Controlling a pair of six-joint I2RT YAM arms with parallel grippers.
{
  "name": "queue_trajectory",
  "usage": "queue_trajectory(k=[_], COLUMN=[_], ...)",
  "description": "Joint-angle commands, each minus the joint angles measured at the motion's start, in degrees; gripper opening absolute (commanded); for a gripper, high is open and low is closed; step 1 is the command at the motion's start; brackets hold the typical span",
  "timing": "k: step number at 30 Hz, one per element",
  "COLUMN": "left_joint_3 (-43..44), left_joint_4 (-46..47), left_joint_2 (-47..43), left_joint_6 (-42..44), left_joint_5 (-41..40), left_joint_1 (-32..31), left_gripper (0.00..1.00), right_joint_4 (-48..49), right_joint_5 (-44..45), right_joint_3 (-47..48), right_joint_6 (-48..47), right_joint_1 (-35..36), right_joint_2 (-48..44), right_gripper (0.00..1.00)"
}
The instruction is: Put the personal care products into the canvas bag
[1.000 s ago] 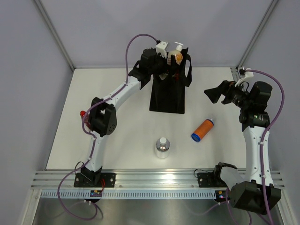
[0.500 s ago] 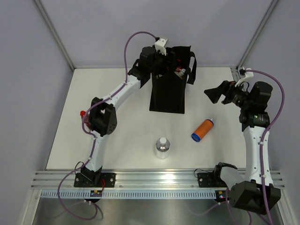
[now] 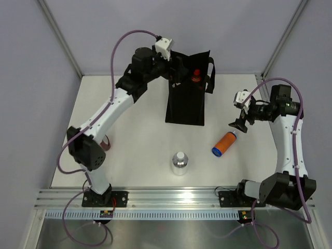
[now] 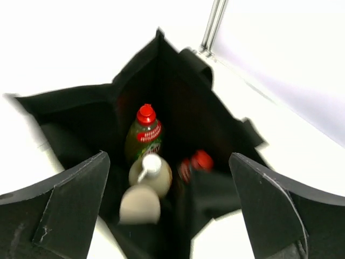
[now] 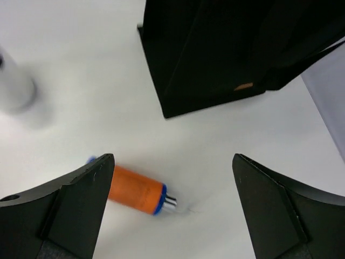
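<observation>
My left gripper (image 4: 172,202) hangs spread and empty over the open canvas bag (image 3: 185,106). Inside it I make out the yellow-green red-capped bottle (image 4: 144,135), the cream pump bottle (image 4: 152,174), a beige cap (image 4: 139,205) hiding its own bottle, and something red (image 4: 198,161) half lost in the dark folds. My right gripper (image 5: 172,208), also spread and empty, hovers over the orange blue-capped bottle (image 5: 135,191), which lies on the table (image 3: 129,155) with one end behind my finger, while the clear white-capped bottle (image 3: 179,162) stands apart, a blurred, cut-off sliver in my right wrist view.
</observation>
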Motion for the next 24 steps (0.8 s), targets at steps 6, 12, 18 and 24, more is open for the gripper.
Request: queue_trajectory(k=[6,12,18,24], left_joint_3=[-26.2,-48.1,-56.9,-62.3], left_joint_4=[-7.8,-11.7,-16.5,-16.7], left_joint_2=[-36.4,-57.9,-68.9,-75.8], left_joint_6=[0.7,-4.3,-8.4,-12.2], left_joint_5=[-5.5,-6.0,-8.5,-10.6], left_joint_1=[0.5,0.5,0.6,0.6], left_gripper=[0.99,0.99,0.99,0.99], right_joint_4=[-19.8,-8.7,-0.5,6.7], right_joint_5=[32.2,35.8,40.8,46.8], right_joint_3=[-13.3,-17.3,-18.0,-18.4], right_joint_6=[-36.6,-36.5,-33.8,-30.0], right_joint_1=[13.0,17.9,20.1,21.9], right_joint_2=[0.9,5.2,13.1,20.3], right_gripper=[1.00,1.00,0.99,0.99])
